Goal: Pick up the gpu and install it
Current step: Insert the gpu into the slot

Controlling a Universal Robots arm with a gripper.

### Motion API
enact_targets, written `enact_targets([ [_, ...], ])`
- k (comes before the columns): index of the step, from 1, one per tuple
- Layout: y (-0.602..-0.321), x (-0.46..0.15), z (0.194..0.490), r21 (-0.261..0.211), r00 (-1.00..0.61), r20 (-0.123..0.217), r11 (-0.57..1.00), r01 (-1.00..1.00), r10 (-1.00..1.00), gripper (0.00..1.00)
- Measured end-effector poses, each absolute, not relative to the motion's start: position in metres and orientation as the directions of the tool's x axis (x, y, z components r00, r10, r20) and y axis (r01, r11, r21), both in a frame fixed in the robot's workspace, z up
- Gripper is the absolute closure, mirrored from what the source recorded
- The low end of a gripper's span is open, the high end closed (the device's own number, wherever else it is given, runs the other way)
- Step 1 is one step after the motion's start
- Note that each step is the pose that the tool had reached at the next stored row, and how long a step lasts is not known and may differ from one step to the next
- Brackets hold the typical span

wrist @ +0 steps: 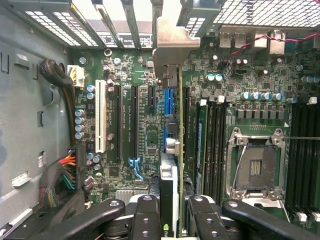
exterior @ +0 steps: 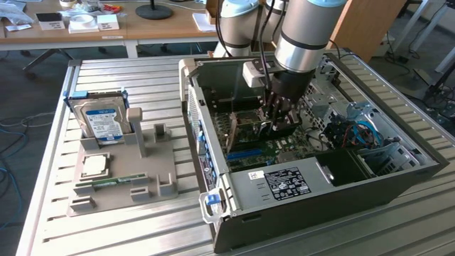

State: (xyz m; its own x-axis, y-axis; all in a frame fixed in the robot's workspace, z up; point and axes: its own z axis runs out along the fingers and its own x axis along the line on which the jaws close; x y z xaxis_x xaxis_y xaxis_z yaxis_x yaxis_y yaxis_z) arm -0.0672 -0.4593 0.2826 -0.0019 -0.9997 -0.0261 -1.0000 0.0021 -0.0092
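Note:
My gripper [exterior: 277, 118] reaches down into the open computer case [exterior: 299, 186]. It is shut on the gpu [wrist: 171, 190], a thin dark card seen edge-on between the two black fingers [wrist: 146, 220]. The card's metal bracket [wrist: 172, 45] points toward the case's rear slot openings. The card stands upright over the motherboard [wrist: 125, 125], in line with the blue slot [wrist: 169, 102]. I cannot tell whether its edge touches the slot. In the exterior view the gpu [exterior: 250, 129] hangs just above the green board, under the wrist.
A grey fixture [exterior: 153, 184] beside the case, on the exterior view's left, holds a hard drive [exterior: 103, 120], a processor chip [exterior: 95, 164] and a memory stick [exterior: 114, 182]. Inside the case, a cable bundle [wrist: 65, 170], memory slots and the processor socket [wrist: 255, 170] flank the card.

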Motion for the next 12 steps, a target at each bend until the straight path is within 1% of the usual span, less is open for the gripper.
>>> enact_targets([
  [12, -0.4593, -0.0672, 0.2817, -0.009, -0.002, -0.026, 0.002, -1.000, -1.000, 0.73],
])
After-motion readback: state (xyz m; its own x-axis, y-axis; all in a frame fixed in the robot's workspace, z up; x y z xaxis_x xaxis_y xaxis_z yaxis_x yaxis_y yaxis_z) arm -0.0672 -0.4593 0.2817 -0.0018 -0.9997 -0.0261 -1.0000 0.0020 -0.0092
